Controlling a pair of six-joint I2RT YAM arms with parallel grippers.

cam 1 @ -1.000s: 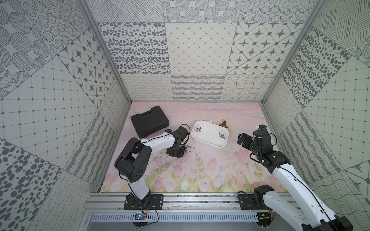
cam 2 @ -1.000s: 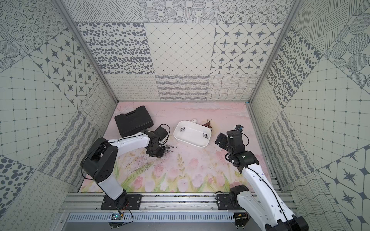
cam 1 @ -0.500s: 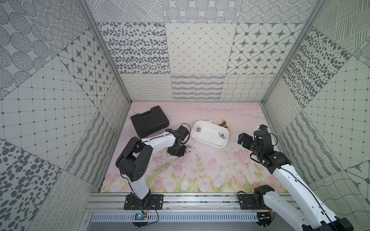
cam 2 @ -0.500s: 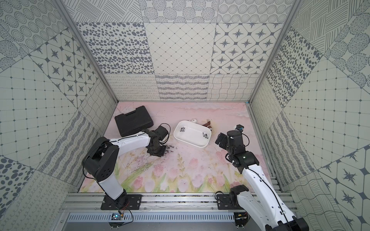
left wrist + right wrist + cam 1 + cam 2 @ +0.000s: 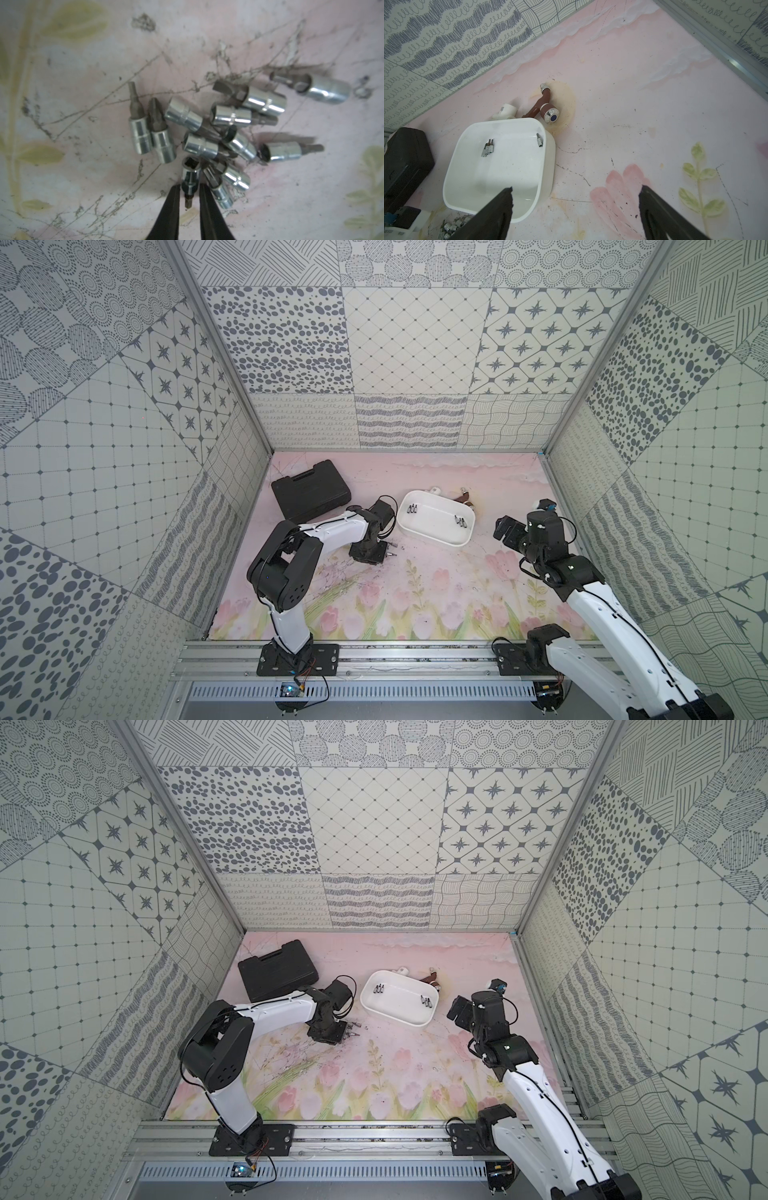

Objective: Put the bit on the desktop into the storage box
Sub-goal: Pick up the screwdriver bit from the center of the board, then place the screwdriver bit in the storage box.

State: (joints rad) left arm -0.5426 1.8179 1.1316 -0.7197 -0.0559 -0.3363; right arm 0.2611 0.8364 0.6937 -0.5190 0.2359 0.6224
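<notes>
Several silver bits (image 5: 228,124) lie in a heap on the pink tulip desktop (image 5: 436,585). My left gripper (image 5: 189,187) is down at the heap's edge. Its two black fingers (image 5: 173,199) press on either side of one bit (image 5: 190,176), whose square socket end points away from the wrist. In both top views this gripper (image 5: 376,558) (image 5: 340,1033) sits left of the white storage box (image 5: 428,537) (image 5: 395,1017), which holds a few bits (image 5: 412,508). My right gripper (image 5: 576,187) (image 5: 505,526) hovers open and empty to the right of the box (image 5: 548,166).
A black tool case (image 5: 311,489) lies at the back left, close behind the left arm. A brown faucet (image 5: 546,104) and a white pipe fitting (image 5: 506,112) rest just behind the box. Patterned walls enclose the desktop on three sides.
The left gripper has stayed low over the heap, shifting only slightly. The right arm has not moved.
</notes>
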